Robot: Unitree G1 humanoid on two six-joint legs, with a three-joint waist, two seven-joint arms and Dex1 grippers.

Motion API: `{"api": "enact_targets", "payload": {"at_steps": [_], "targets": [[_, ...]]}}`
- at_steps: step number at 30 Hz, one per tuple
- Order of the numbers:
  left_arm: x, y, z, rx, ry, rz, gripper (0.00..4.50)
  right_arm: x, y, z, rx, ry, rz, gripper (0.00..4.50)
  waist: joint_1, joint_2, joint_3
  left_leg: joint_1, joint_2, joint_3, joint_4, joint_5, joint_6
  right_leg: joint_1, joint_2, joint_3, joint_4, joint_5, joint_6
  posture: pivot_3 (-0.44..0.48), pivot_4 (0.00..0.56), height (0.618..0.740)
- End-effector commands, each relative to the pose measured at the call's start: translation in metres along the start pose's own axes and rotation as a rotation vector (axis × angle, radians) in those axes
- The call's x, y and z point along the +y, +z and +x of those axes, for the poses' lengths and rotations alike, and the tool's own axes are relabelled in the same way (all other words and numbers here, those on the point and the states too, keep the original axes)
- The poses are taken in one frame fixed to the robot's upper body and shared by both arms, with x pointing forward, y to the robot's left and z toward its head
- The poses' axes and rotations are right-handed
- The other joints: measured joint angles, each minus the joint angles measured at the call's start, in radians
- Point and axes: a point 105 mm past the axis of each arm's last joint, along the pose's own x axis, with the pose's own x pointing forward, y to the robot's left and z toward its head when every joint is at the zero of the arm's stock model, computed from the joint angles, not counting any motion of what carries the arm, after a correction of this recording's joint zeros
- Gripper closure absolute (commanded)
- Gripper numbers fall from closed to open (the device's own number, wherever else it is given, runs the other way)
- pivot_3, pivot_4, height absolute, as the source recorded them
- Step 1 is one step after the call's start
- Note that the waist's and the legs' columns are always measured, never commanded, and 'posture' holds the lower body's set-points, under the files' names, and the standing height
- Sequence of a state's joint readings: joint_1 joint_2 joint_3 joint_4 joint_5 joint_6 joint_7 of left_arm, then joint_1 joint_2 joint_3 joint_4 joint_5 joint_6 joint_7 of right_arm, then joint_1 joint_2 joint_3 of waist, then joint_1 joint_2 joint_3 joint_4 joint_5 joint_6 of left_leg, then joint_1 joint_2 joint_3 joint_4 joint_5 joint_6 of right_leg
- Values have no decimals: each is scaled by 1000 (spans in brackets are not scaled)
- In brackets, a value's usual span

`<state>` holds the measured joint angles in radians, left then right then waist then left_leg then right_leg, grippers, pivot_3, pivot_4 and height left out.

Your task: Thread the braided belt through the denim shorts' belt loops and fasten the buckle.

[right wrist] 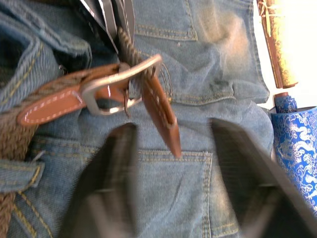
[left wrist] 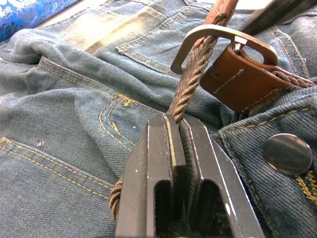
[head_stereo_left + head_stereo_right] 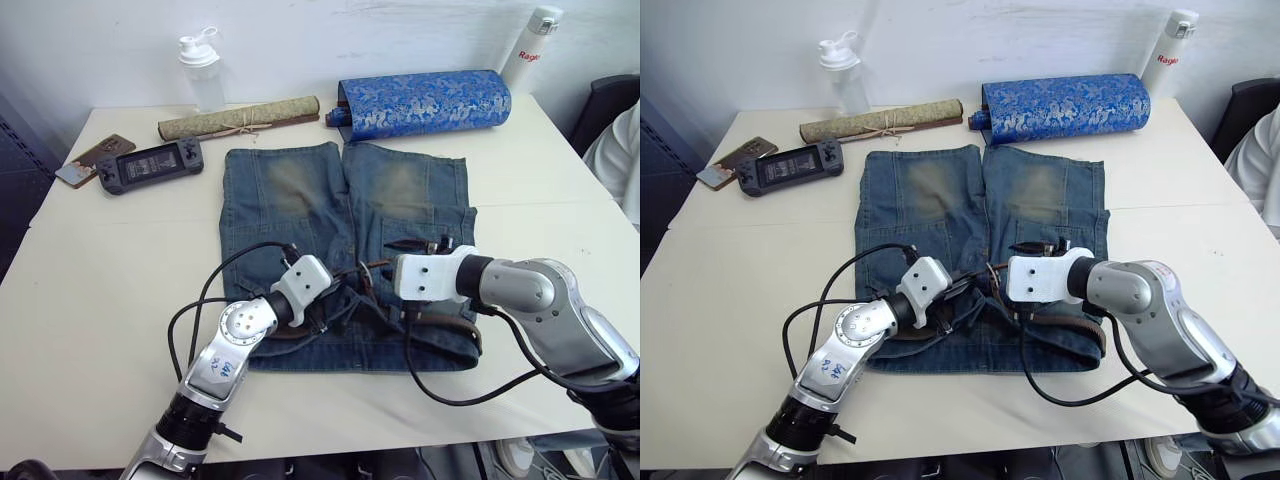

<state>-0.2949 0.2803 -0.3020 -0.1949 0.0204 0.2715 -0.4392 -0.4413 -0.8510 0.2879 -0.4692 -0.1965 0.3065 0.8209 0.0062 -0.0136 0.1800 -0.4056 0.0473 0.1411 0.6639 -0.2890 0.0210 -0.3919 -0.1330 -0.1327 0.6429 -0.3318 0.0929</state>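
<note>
The shorts (image 3: 345, 215) lay flat on the white table (image 3: 100, 260), waistband toward the robot. The left gripper (image 2: 177, 130) had its fingers pinched on the belt (image 2: 190, 82) just short of the buckle (image 2: 223, 37), through whose frame the strap passed. The right gripper (image 1: 171, 148) hovered with fingers half open, holding nothing, near the tan end tab (image 1: 161, 116). The belt seemed to run along the waistband, partly hidden by the arms.

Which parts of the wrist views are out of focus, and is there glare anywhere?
Right wrist view: the right gripper fingers are blurred, the buckle sharper, and the table beyond the denim shorts is washed out. Left wrist view: the braided belt is sharp; the shorts' metal button shows a soft sheen.
</note>
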Motion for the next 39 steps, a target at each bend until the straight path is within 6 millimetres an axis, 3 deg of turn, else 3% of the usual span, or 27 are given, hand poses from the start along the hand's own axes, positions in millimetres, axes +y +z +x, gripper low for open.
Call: {"api": "enact_targets", "payload": {"at_steps": [1,2,8,15,19,22,24,27,32,35,39], "targets": [[-2,4,0,-15,-3,29,4500,-1,8,-1,-22,-13,-29,4151,0,0,0,0,0,0,0,0,0,0,0,0,0,0,0,0,150,717],[-2,4,0,-14,-3,29,4500,-1,9,0,-24,-13,-28,4456,0,0,0,0,0,0,0,0,0,0,0,0,0,0,0,0,150,717],[-2,5,0,-16,-3,19,4500,0,13,2,-40,-15,-16,4456,-1,0,0,0,0,0,1,0,0,0,0,0,1,0,0,0,150,717],[1,22,-13,-95,-67,-120,1845,0,11,0,-26,-42,-1,4500,-3,0,0,0,0,0,1,0,0,0,0,0,1,0,0,0,150,717],[11,35,-41,-172,-137,-286,1845,-1,12,-4,-31,-69,0,4500,-6,0,0,0,0,0,1,0,0,0,0,0,1,0,0,0,150,717],[19,23,-76,-142,-247,-457,1845,-3,13,-7,-43,-106,-9,4500,-11,0,0,0,2,0,0,0,-1,0,0,1,1,0,0,0,150,717],[28,15,-88,-120,-259,-513,1845,-3,13,-7,-48,-114,-9,4500,-10,1,0,1,2,0,0,0,-1,-1,1,0,1,-1,-1,0,150,717],[49,3,-94,-98,-207,-554,1845,-1,14,-8,-54,-121,-10,4500,0,0,0,1,1,-1,1,0,-1,0,1,0,2,-1,-1,0,150,717],[72,-20,-81,-11,-112,-458,1845,0,17,-7,-66,-128,-11,4500,11,0,0,0,-1,0,2,0,0,0,1,1,2,0,0,0,150,717],[75,-30,-72,15,-105,-406,2637,1,18,-8,-69,-133,-9,4500,12,0,0,0,0,1,2,0,0,-1,1,1,2,0,0,0,150,717],[69,-44,-69,77,-152,-302,4402,0,19,-9,-70,-141,-8,4500,6,0,0,0,0,2,1,0,0,-2,2,1,2,0,0,0,150,717]]}}
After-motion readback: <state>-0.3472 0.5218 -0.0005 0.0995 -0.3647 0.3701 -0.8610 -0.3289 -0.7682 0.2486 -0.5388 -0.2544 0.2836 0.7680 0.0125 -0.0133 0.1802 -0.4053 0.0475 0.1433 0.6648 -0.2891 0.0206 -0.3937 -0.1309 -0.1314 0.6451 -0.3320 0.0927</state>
